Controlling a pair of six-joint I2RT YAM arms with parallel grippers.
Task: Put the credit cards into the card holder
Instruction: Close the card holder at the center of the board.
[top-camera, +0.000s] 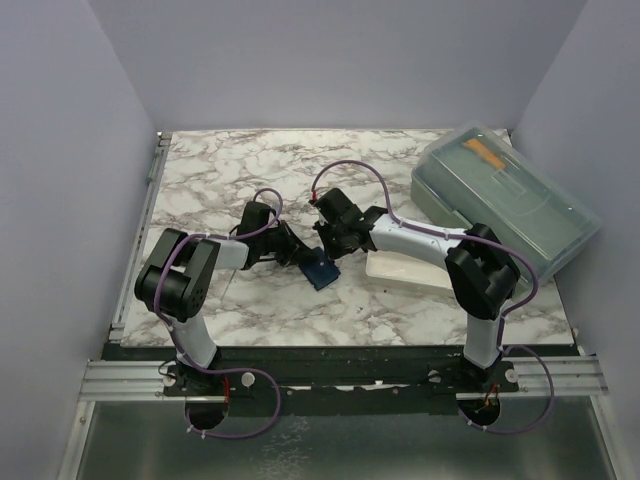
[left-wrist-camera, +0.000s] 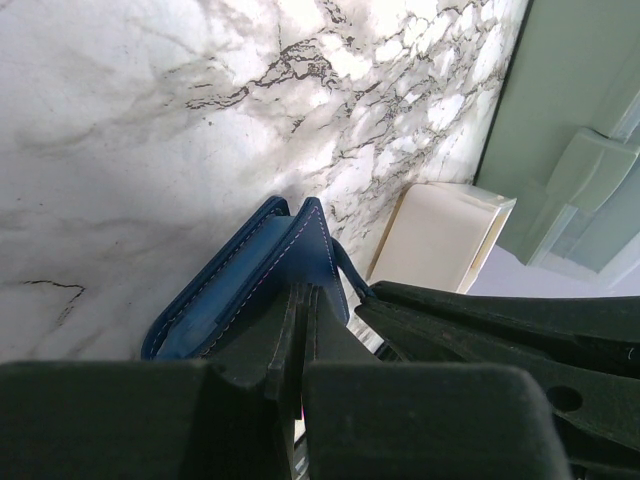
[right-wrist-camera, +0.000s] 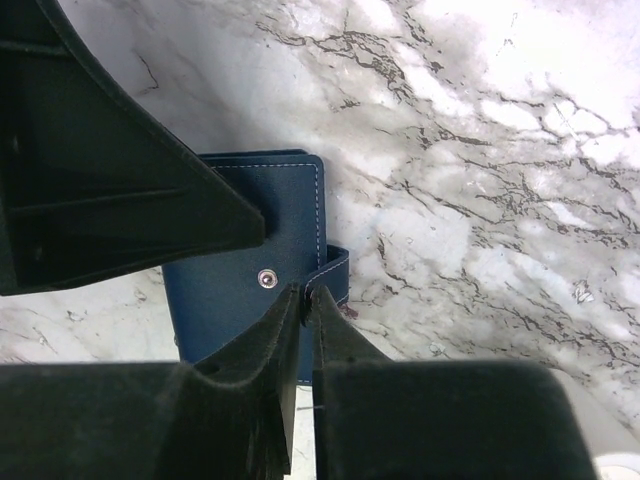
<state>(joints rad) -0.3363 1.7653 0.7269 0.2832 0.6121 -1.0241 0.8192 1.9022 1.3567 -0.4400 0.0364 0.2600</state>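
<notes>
Currently the card holder sits on the marble surface at the centre, between the two arms. It is navy, with its pale snap facing up and its closing strap sticking out at one side. From the left wrist it looks part-open, two leaves standing apart in a V. My guess is that each arm takes a side so the pockets can be spread for loading.

No credit cards show in any view, so I can't say where they are.

Left hand: fingers almost together, thin gap only, apparently pinching the edge of one leaf. Right hand: also nearly closed, tips at the strap end and seemingly nipping it, though contact is hard to confirm.

White tray lies just right of the holder, under the right arm. Grey-green lidded box sits far right, orange strip on it.
</notes>
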